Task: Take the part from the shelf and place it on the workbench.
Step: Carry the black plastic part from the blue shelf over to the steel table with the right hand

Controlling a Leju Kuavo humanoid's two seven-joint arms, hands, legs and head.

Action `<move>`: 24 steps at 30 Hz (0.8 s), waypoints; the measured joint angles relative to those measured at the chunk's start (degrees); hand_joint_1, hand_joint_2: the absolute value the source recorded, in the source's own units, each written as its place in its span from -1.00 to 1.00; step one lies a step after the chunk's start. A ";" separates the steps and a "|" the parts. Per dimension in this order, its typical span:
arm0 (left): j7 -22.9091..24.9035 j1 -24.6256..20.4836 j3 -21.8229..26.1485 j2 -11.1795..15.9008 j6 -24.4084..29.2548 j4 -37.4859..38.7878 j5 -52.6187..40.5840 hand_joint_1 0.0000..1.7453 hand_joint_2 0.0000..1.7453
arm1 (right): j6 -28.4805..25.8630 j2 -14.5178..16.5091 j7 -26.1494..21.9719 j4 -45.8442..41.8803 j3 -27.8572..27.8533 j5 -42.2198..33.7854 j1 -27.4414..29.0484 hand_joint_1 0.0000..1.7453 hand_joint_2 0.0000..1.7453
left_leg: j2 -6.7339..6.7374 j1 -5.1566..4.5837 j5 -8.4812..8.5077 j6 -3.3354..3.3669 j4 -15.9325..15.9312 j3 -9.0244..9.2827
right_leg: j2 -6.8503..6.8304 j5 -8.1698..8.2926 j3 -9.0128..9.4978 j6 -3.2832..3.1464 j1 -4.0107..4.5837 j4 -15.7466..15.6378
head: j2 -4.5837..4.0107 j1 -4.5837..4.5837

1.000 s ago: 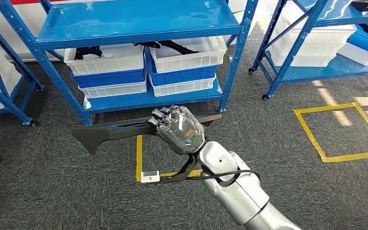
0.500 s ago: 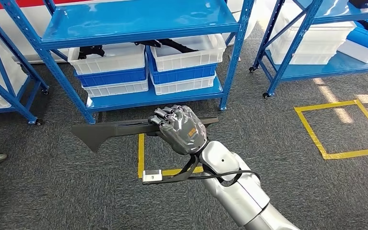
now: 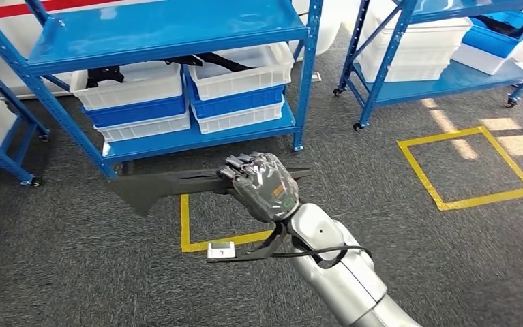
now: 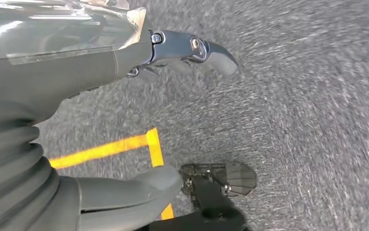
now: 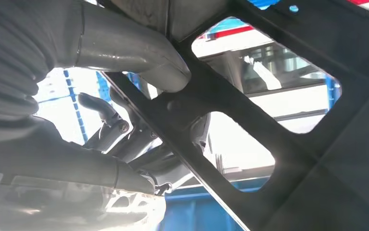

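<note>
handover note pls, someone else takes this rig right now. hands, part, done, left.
Right hand: grips the long black part near one end and holds it level above the carpet, in front of the blue shelf.
Left hand: hangs over the carpet near yellow floor tape, fingers apart, holding nothing.
Done: part is off the shelf and in hand. More black parts lie in the white bins.
Left: carry it to the workbench and set it down; no workbench in these pictures.

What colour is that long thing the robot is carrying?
The long flat plastic part is matte black, clearest in the head view.
</note>
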 joint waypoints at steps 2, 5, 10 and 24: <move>0.01 0.14 0.02 -0.11 0.11 -0.05 -0.03 -1.00 1.00 | -0.01 0.09 0.08 -0.04 -0.04 0.27 0.19 1.00 1.00 | 0.84 0.13 -0.28 -0.61 0.40 0.10 | 1.26 -0.12 -0.86 -2.12 0.23 1.16 | 0.00 -0.27; 0.04 0.17 0.07 -0.14 0.33 -0.06 -0.02 -1.00 1.00 | 0.03 0.31 0.13 -0.04 -0.09 0.49 0.27 1.00 1.00 | -1.10 0.66 -3.77 -0.52 3.82 -1.01 | 3.02 0.49 -1.62 -3.69 0.62 1.43 | 0.00 -0.90; 0.00 0.37 0.27 -0.07 0.47 -0.05 0.08 -1.00 1.00 | 0.32 0.81 0.14 0.13 -0.13 0.53 0.22 1.00 1.00 | -4.68 -1.35 -11.75 1.87 19.06 -6.81 | 5.91 1.35 -2.63 -5.05 2.21 1.42 | 0.00 -1.48; -0.98 0.71 1.55 0.07 0.92 -0.07 0.40 -1.00 1.00 | 0.91 1.97 0.12 0.61 0.03 0.47 -1.28 1.00 1.00 | -2.75 -3.76 -3.82 5.97 0.72 2.69 | 3.75 -3.70 -9.76 -4.38 3.25 14.40 | 0.00 -0.49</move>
